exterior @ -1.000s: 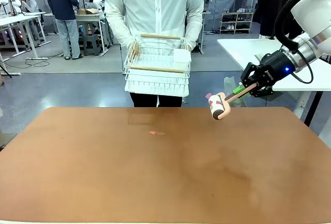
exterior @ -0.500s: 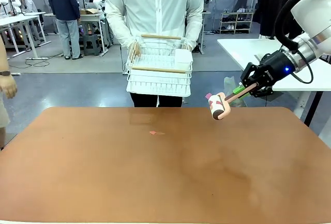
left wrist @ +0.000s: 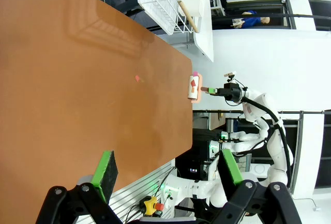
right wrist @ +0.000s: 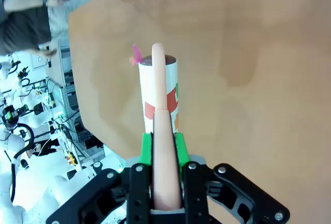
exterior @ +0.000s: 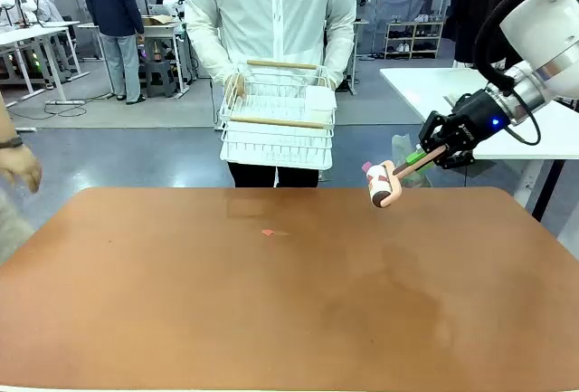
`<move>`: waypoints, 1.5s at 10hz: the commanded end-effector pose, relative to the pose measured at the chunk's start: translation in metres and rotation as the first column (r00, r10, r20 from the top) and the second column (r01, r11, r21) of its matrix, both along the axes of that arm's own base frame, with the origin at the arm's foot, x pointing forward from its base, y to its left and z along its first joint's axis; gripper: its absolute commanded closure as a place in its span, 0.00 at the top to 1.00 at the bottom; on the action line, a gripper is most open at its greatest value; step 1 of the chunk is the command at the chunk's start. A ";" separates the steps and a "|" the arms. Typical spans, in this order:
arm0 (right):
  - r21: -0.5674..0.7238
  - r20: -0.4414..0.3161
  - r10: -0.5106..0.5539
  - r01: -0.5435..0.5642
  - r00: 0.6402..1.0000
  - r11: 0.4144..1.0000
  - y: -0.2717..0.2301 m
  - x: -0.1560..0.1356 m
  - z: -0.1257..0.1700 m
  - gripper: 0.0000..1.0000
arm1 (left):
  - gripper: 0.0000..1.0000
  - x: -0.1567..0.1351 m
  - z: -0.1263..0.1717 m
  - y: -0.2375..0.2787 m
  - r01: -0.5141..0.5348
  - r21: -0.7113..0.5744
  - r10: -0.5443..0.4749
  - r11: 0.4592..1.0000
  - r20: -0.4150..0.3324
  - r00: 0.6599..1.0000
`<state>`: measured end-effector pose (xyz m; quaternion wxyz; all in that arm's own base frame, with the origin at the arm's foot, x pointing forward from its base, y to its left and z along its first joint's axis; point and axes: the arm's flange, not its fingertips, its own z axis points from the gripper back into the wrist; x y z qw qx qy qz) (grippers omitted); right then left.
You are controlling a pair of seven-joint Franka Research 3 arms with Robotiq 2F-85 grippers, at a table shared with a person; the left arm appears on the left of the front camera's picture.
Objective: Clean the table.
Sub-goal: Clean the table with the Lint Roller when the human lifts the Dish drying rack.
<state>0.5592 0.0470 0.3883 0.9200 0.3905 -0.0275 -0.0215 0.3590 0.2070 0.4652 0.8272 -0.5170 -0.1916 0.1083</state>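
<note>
The terracotta table (exterior: 271,310) spreads across the front view, with a small red scrap (exterior: 269,232) lying on it left of centre. My right gripper (exterior: 432,153) hovers over the far right edge, shut on the pale handle of a lint roller (exterior: 384,184) whose head points down and left, above the tabletop. In the right wrist view the green pads clamp the handle at the gripper (right wrist: 163,149), with the roller (right wrist: 160,94) beyond them. My left gripper (left wrist: 168,169) is open with nothing in it, high above the table (left wrist: 77,79); the scrap (left wrist: 137,78) and roller (left wrist: 194,86) lie far ahead.
A person in white stands at the far edge holding a white dish rack (exterior: 276,116) off the table. A white side table (exterior: 425,84) sits behind my right arm. Someone's hand (exterior: 18,166) shows at the left edge.
The right gripper and roller have hardly shifted. A passer-by's hand has come into view at the left edge and dropped lower.
</note>
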 end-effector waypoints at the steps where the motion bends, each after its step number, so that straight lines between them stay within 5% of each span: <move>1: -0.025 -0.011 -0.044 0.044 0.999 0.999 0.010 0.025 -0.007 0.21 | 1.00 -0.003 0.001 0.002 0.013 -0.006 -0.013 1.000 0.012 1.000; 15: -0.174 -0.138 -0.021 -0.004 0.990 0.985 0.053 0.040 -0.096 0.21 | 1.00 -0.003 0.001 0.002 0.013 -0.006 -0.013 1.000 0.012 1.000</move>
